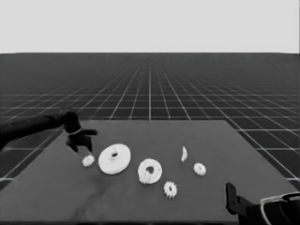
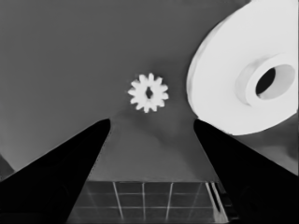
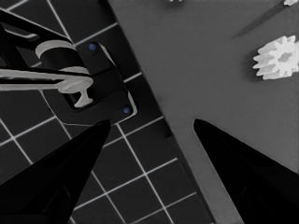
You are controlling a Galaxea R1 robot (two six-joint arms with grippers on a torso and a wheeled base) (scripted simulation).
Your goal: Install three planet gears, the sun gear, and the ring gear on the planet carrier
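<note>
**Left gripper over a gear at the table's left end**

We see the larger round part (image 1: 114, 159) left of the table's (image 1: 197, 136) centre: thick, white, raised middle, small dark hole (it looks slightly tilted, its near edge lower). In the left wrist view it (image 2: 243, 74) fills one corner. Just beside it, toward the right, lies the smaller round part (image 1: 150, 170), flatter with a wide dark hole; something toothed shows at its near rim, but we cannot tell what.

Three small gears: one (image 1: 88, 161) under the left gripper (image 1: 80, 149), just beside the larger round part, one (image 1: 170, 189) near the front, one (image 1: 199, 168) to the right. The thin white piece (image 1: 183, 153) stands between the smaller round part and the right gear.

The left arm reaches in from the left edge, gripper pointing down. Its fingers (image 2: 70, 163) are spread wide, holding nothing; the gear (image 2: 148, 92) lies flat between them, untouched.

The right gripper (image 1: 232, 197) sits parked at the lower right corner, fingers (image 3: 60, 172) apart, nothing between them, with a gear (image 3: 276, 58) nearby.
</note>
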